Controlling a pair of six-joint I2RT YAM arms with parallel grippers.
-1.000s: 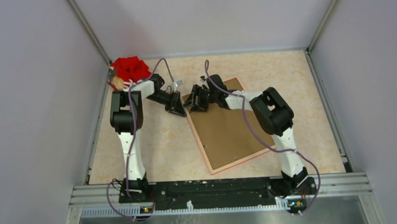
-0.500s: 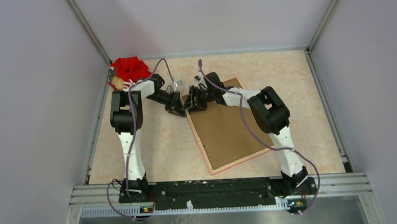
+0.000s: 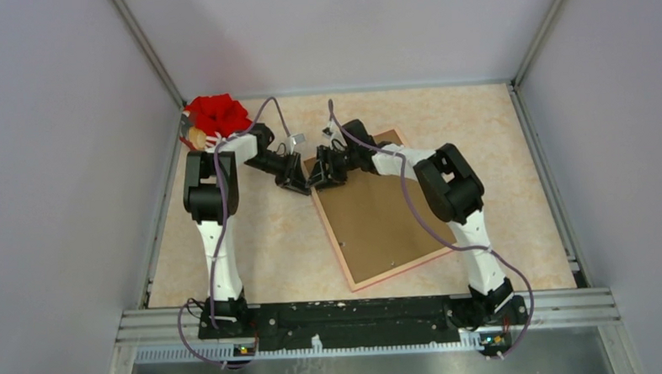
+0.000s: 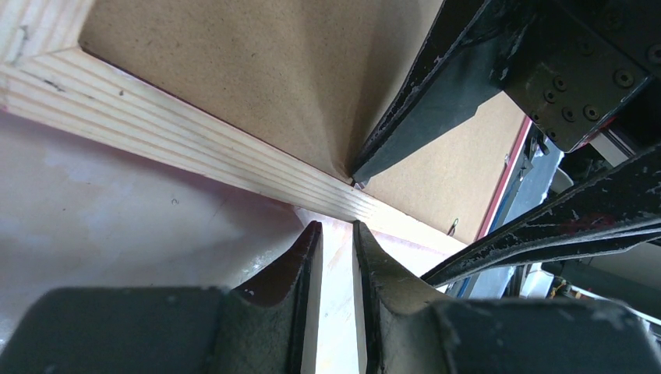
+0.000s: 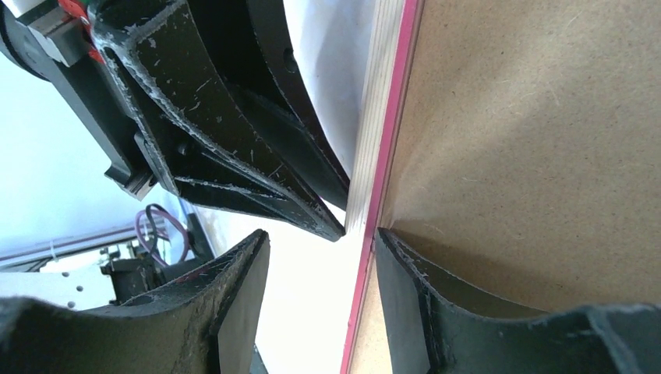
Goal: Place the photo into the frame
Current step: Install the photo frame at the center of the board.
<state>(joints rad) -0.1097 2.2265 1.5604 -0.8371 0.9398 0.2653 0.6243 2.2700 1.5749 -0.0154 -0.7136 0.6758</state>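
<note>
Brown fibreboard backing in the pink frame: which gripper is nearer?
Right. The right gripper straddles the frame rail, one finger on the board; the left gripper sits outside that rail.

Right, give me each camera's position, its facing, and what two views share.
Top external: above and behind the bases, looking down on the table, both arms whole.
Left wrist: on the left arm, looking along the left gripper at the frame, its wooden rail.
Right wrist: on the right arm, facing the right gripper straddling that rail.
Shared: both wrist views show the rail, the backing board and the other arm's gripper.
</note>
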